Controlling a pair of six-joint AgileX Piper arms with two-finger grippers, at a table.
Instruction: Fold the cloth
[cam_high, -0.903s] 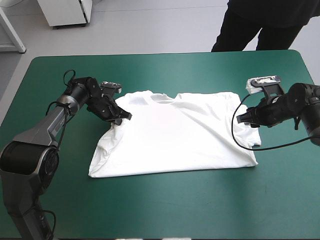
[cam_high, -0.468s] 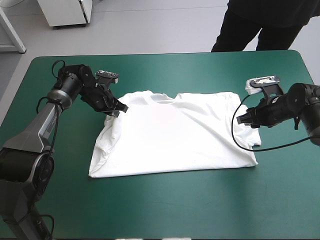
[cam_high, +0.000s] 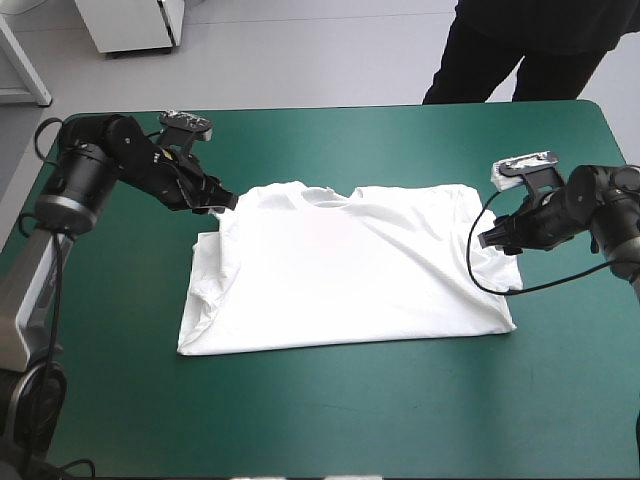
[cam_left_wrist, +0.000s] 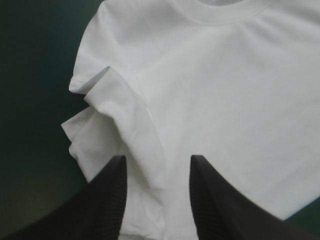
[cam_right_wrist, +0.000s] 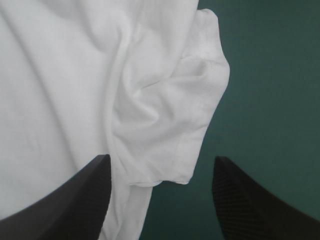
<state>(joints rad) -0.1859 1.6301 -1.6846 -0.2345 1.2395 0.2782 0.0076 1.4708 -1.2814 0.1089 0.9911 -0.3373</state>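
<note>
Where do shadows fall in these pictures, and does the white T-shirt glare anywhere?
High view: even light; the T-shirt is nearly blank white at the chest, with faint shadows along its edges. Left wrist view: the folded sleeve ahead of the left pincer throws a soft grey shadow; the teal-green cover is dim. Right wrist view: creases of the other sleeve show grey shading.

we see bare teal-green desk (cam_high: 330, 420) wide along the near edge, a narrower strip along the far edge. the t-shirt (cam_high: 350, 270) lies flat across the middle. left pincer (cam_high: 225, 203) and right pincer (cam_high: 487, 240), both spread open, block its two sleeve ends. near corners free.
</note>
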